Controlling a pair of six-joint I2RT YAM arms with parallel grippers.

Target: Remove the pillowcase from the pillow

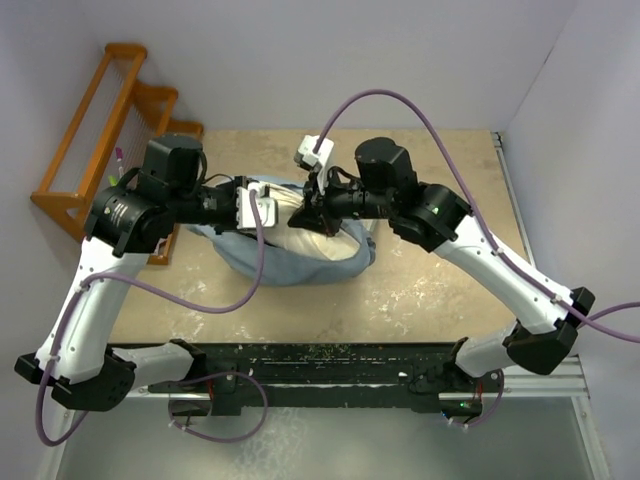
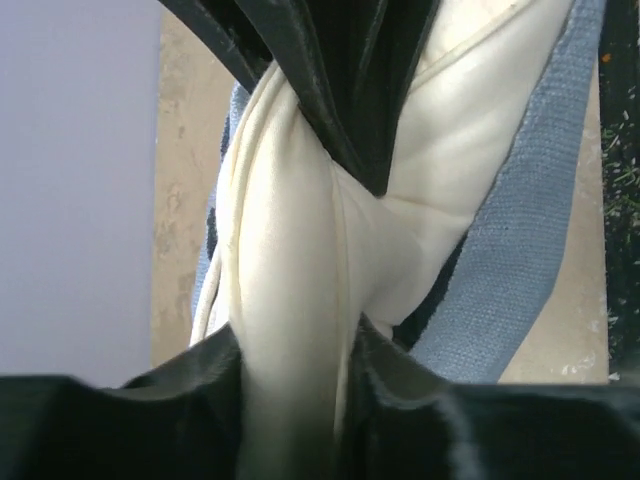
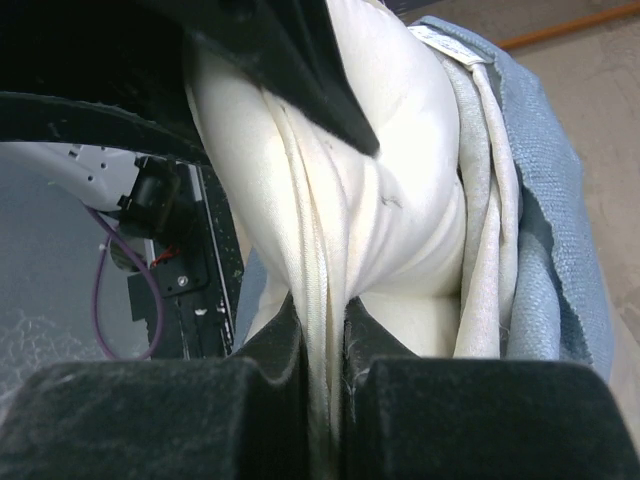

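Speckled beige worktop [image 1: 450,300]: left tool [image 2: 295,370], right tool [image 3: 325,340] each pinched a fold of plump cream pillow [image 1: 300,234], likely to draw it from limp blue-grey pillowcase [image 1: 290,264].

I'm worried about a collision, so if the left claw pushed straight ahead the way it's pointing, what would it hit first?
The pillow: a cream fold sits between the fingers of the left claw. Just beyond looks to be the right claw, though depth is unclear.
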